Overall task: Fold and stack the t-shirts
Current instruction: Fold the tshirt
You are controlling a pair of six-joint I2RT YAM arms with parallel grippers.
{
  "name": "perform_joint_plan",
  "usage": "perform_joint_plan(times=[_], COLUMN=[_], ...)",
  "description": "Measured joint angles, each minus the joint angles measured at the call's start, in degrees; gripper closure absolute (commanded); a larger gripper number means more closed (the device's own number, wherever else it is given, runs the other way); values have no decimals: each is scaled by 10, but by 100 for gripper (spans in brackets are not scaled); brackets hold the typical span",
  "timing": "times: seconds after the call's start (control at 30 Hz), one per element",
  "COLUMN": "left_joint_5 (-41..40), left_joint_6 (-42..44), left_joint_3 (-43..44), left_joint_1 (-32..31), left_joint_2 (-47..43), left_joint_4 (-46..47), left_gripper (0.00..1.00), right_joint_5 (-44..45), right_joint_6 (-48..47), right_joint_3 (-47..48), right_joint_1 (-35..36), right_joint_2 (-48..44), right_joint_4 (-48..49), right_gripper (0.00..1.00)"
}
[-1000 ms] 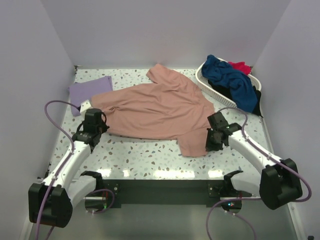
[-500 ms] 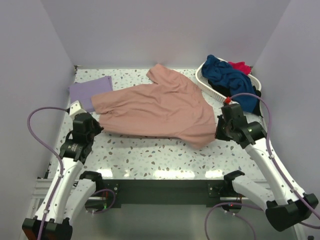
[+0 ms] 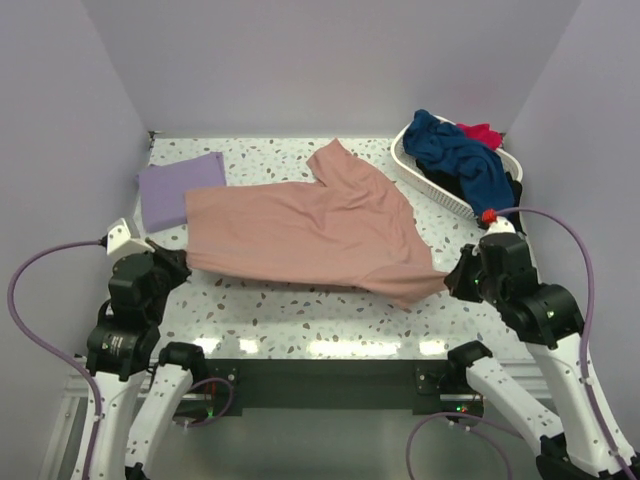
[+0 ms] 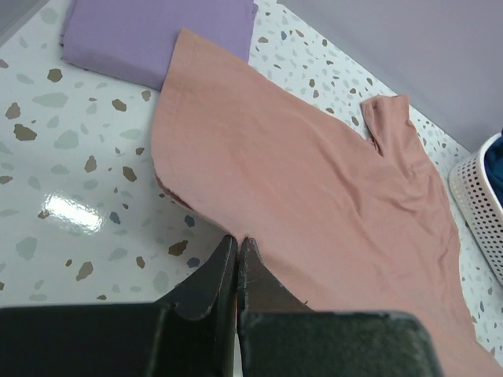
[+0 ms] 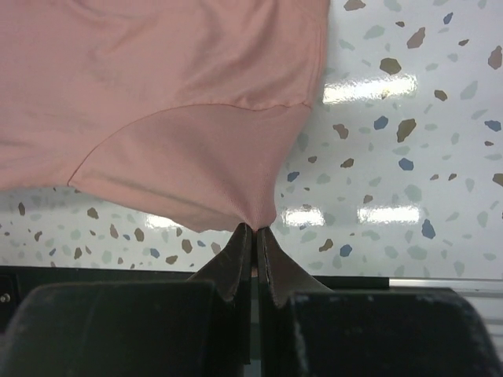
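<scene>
The dusty-pink t-shirt (image 3: 310, 225) hangs stretched between my two grippers above the speckled table, its far sleeve (image 3: 340, 165) still on the table. My left gripper (image 3: 180, 262) is shut on its near left edge (image 4: 236, 236). My right gripper (image 3: 447, 280) is shut on its near right sleeve (image 5: 253, 222). A folded lavender t-shirt (image 3: 180, 187) lies at the back left, its corner under the pink shirt (image 4: 157, 35). Navy blue (image 3: 455, 155), red (image 3: 482, 132) and black (image 3: 510, 195) shirts lie in the basket.
The white slatted laundry basket (image 3: 415, 170) stands at the back right against the wall; its rim shows in the left wrist view (image 4: 479, 204). Purple walls close the table (image 3: 300, 315) on three sides. The dark front rail (image 3: 320, 370) runs between the arm bases.
Both arms have pulled back toward the near edge and lifted, gripping the pink shirt. The shirt has been drawn out flatter and wider, its near edge raised off the table.
</scene>
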Motion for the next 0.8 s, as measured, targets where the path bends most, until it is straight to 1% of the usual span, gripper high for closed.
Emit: perform_joint_plan(times=[0.1, 0.27, 0.47, 0.6, 0.8], left_joint_5=[16, 54, 81, 81, 78], left_joint_6=[-3, -7, -9, -10, -10], left_joint_3=[-1, -45, -88, -101, -111], left_joint_1=[0, 0, 0, 0, 11], left_joint_2=[0, 31, 100, 143, 193], left_joint_4=[-5, 6, 29, 59, 103], left_gripper=[100, 100, 100, 100, 100], right_joint_5=[-3, -13, -24, -33, -34], right_joint_6=[-2, -10, -27, -40, -60], right_joint_3=[8, 7, -3, -5, 4], right_joint_1=[0, 0, 0, 0, -1], right_joint_2=[-2, 27, 130, 221, 330], right_joint_4=[-7, 16, 100, 163, 225], right_gripper=[100, 100, 100, 100, 100])
